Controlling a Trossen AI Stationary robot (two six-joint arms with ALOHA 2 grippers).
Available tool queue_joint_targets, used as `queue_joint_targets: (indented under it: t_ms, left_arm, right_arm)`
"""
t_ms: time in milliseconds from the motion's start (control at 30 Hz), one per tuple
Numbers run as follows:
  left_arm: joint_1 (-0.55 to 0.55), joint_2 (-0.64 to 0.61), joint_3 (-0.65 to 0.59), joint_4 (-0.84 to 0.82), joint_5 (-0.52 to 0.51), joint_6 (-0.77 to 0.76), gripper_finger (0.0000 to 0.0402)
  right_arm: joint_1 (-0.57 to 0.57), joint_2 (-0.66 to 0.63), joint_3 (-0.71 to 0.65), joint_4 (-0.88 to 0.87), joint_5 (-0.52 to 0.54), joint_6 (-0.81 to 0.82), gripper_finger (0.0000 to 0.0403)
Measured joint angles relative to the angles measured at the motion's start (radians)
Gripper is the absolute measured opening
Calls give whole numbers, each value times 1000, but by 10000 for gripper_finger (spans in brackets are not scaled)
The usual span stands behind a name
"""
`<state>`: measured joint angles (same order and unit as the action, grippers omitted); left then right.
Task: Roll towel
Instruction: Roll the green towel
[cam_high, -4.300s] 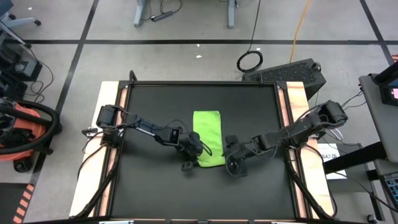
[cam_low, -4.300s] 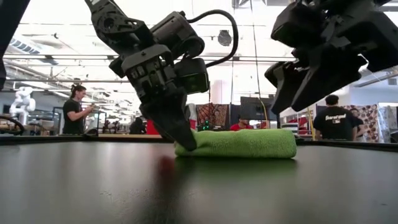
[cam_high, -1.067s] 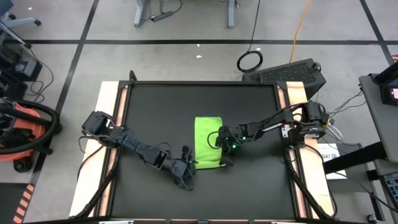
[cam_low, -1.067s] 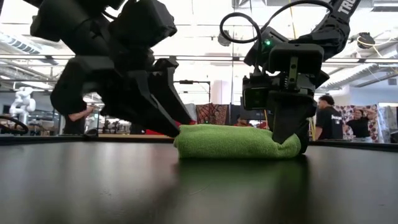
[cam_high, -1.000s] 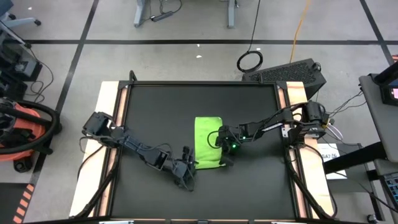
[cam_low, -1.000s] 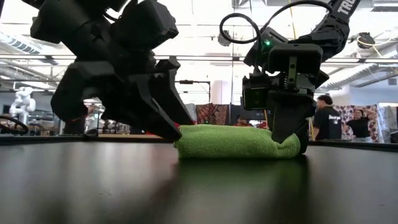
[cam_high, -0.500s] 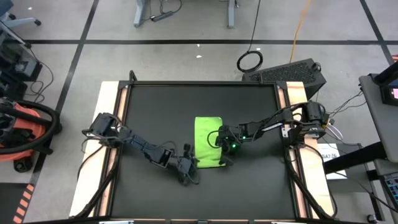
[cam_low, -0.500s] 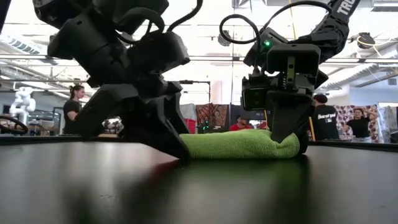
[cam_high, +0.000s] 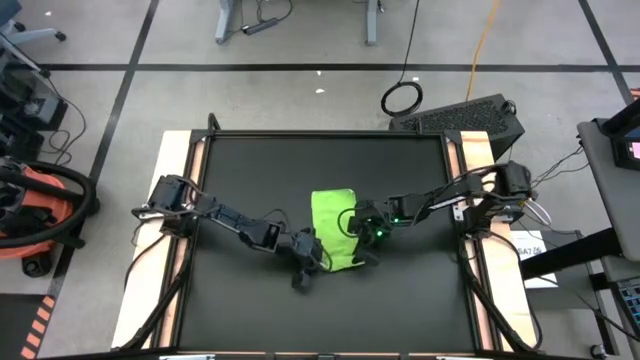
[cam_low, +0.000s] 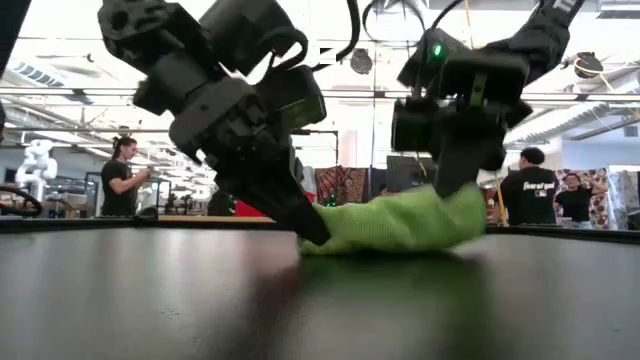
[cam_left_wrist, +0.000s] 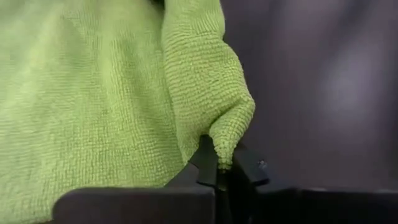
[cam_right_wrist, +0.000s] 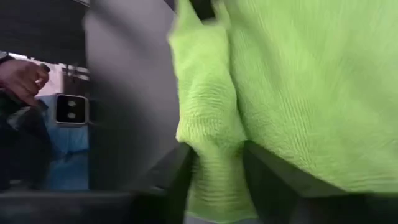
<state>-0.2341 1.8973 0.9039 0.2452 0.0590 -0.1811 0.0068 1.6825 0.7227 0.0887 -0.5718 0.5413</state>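
Bright lime-green towel (cam_high: 334, 229), plain and unpatterned with a fine looped weave, matte black tabletop (cam_high: 260, 180) with pale wood side strips, dark grey-black arms and black fingers (cam_left_wrist: 208, 163), small green light on the right gripper (cam_high: 366, 252).

From overhead we look straight down on the whole black mat (cam_high: 240, 180). At table height we look level across it into the room. Each wrist camera sits very close to the towel (cam_high: 335, 228), which all four of our views share.
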Motion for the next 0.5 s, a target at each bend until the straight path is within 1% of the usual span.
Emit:
queue_joint_targets:
  t_ms: [133, 233, 300, 367, 500]
  left_arm:
    - [57, 0, 0, 14, 218, -65, 10]
    - [103, 0, 0, 17, 357, -107, 10]
    - [133, 0, 0, 16, 420, -137, 10]
    - [159, 0, 0, 15, 468, -158, 10]
    - [199, -1, 0, -8, 489, -188, 10]
  right_arm:
    - [4, -88, 1, -88, 56, -73, 222]
    - [20, -160, 1, -162, 128, -151, 265]
    - [47, -206, 1, -203, 180, -206, 275]
    - [87, -238, 1, -216, 238, -267, 274]
    - [193, -267, 2, -234, 395, -350, 249]
